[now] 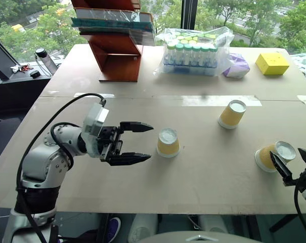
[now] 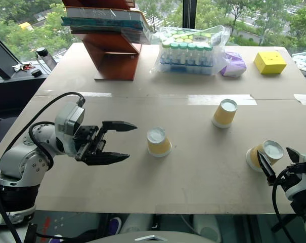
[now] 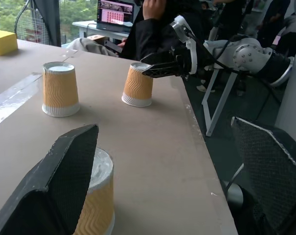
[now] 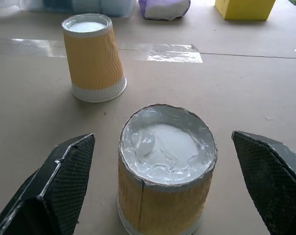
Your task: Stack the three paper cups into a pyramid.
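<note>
The bench (image 1: pixel 203 172) carries three upturned paper cups, all apart. The left hand (image 1: pixel 142 143) gapes, released, beside the middle cup (image 1: pixel 168 143). The right hand (image 1: pixel 292 163), also spread and grasping nothing, straddles the near-right cup (image 1: pixel 274 155). The third cup (image 1: pixel 232 114) stands behind the middle cup, rightward.

Your two head views look forward and down over the surface (image 1: pixel 193 167) from above, sharing nearly the same scene. Your left wrist view sits low, looking across the surface past the near cup (image 3: pixel 96 200). Your right wrist view looks close along the surface at another cup (image 4: pixel 165 171); both wrist views share the far cup (image 4: pixel 93 56)
</note>
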`<act>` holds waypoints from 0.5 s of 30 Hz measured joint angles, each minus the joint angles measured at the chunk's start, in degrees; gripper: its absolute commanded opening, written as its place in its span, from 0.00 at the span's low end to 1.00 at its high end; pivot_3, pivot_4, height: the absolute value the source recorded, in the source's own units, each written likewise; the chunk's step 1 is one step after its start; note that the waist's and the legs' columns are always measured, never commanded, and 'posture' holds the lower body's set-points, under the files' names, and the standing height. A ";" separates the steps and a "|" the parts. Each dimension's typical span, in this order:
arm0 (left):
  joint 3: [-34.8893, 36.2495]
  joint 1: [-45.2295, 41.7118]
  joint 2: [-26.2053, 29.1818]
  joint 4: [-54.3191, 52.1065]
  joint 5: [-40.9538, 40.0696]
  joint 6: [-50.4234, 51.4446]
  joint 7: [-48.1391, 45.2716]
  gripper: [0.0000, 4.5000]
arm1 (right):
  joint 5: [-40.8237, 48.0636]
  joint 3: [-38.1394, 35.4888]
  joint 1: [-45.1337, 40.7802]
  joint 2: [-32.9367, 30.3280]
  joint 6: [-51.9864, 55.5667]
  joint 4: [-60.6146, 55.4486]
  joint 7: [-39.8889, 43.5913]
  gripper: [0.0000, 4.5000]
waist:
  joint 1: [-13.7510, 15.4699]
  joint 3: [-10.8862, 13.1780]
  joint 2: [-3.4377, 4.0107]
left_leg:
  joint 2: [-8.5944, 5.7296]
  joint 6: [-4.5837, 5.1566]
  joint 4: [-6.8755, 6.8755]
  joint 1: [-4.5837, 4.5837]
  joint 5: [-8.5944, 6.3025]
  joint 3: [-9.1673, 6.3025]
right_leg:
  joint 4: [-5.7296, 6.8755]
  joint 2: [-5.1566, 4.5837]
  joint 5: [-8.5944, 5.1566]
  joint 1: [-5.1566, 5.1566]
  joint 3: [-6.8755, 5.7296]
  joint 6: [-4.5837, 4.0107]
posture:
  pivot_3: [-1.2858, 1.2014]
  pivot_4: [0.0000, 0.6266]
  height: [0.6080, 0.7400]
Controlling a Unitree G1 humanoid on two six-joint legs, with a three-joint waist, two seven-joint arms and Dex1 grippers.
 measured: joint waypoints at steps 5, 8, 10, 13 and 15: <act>-0.05 0.84 -0.01 -0.37 0.15 -0.25 -0.24 1.00 | 0.65 0.92 -2.13 -0.26 2.63 -0.15 -2.87 0.98 | -0.10 0.00 0.00 | 0.00 0.00 0.00 0.00 0.00 0.00 | 0.00 0.02 0.00 0.00 0.01 0.01 | 0.52 0.24 1.00; -0.04 1.14 -0.03 -0.41 0.38 -0.30 0.01 1.00 | 1.03 0.93 -3.02 -0.90 3.22 0.25 -3.16 0.98 | -0.12 0.00 0.00 | 0.00 0.00 0.00 0.00 0.00 0.01 | 0.00 0.03 0.00 0.00 0.01 0.02 | 0.52 0.24 1.00; -0.04 1.17 -0.06 -0.51 0.46 -0.47 0.23 1.00 | 1.18 0.94 -3.24 -0.92 3.31 1.05 -3.12 0.93 | -0.13 0.00 0.00 | 0.00 0.00 0.00 0.00 0.00 0.01 | 0.00 0.03 0.01 0.00 0.01 0.02 | 0.52 0.24 1.00; -0.04 1.41 -0.11 -0.54 0.50 -1.04 0.61 1.00 | 1.19 1.12 -3.15 -0.94 3.23 2.45 -2.64 0.69 | -0.19 0.00 0.00 | 0.00 0.00 0.00 0.00 0.00 0.00 | 0.00 0.04 0.00 0.00 0.01 0.02 | 0.52 0.24 1.00; -0.04 1.78 -0.12 -0.78 0.50 -1.21 0.80 1.00 | 1.23 1.13 -3.32 -1.22 3.04 3.11 -2.42 0.51 | -0.40 0.00 0.00 | 0.00 0.00 0.00 0.00 0.00 0.01 | 0.00 0.04 0.00 0.00 0.02 0.02 | 0.52 0.24 1.00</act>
